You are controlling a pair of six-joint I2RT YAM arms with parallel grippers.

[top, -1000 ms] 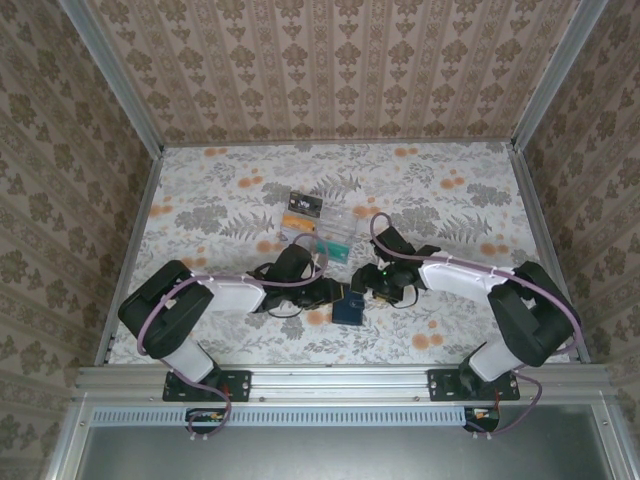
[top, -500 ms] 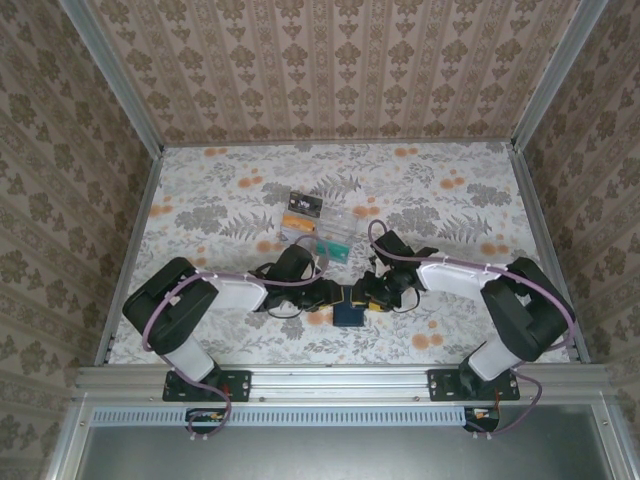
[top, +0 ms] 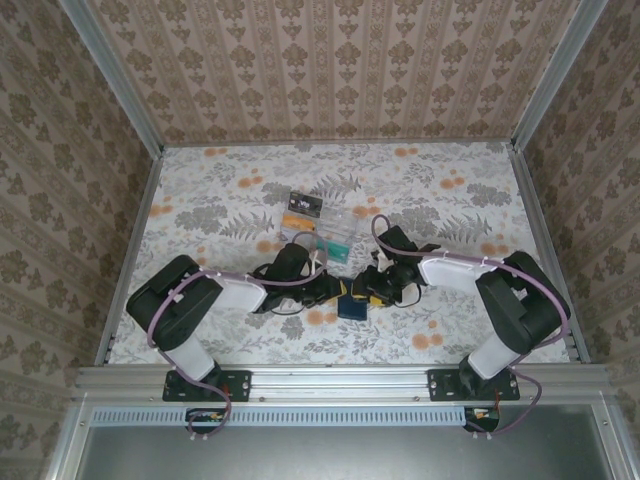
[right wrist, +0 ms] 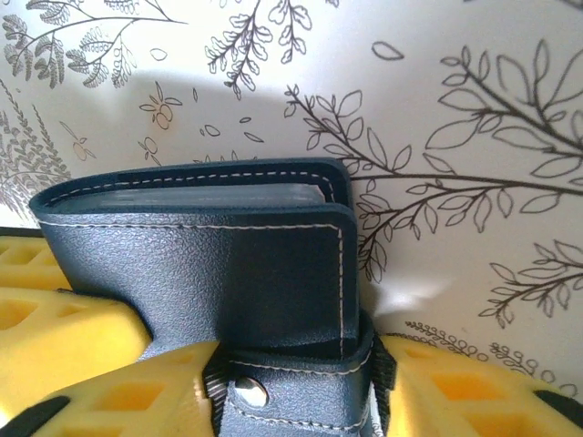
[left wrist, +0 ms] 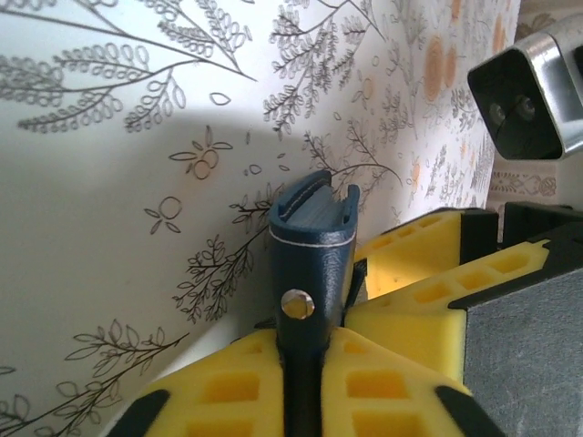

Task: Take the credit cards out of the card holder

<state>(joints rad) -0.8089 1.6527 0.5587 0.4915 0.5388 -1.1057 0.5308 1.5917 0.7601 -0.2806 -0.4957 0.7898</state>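
Over the last second the left gripper has pinched down hard, and the right gripper has edged in closer. The card holder has shifted a little between them.

The left fingers are now narrow and clamped on the holder, which stands edge-on between the yellow pads with its snap stud just ahead of them. The right fingers stand about half apart on either side of the closure tab, close against it. I cannot tell whether they actually press on it. The holder's folded body reaches out beyond their tips, with pale card edges showing in the slot between the two covers.

Several credit cards lie in or beside a clear plastic case on the table, well beyond both sets of fingertips.

Risks, as I judge them:
- With the left grip squeezing the covers shut, any card inside is pinched too, so a pull could drag the whole holder along instead of freeing a card.
- The right fingers have only the tab between them (a floppy strap, by the look of it). Tugging there may twist the holder out of the left pads.
- The two grippers are very close together, so a small sideways correction could knock finger against finger.
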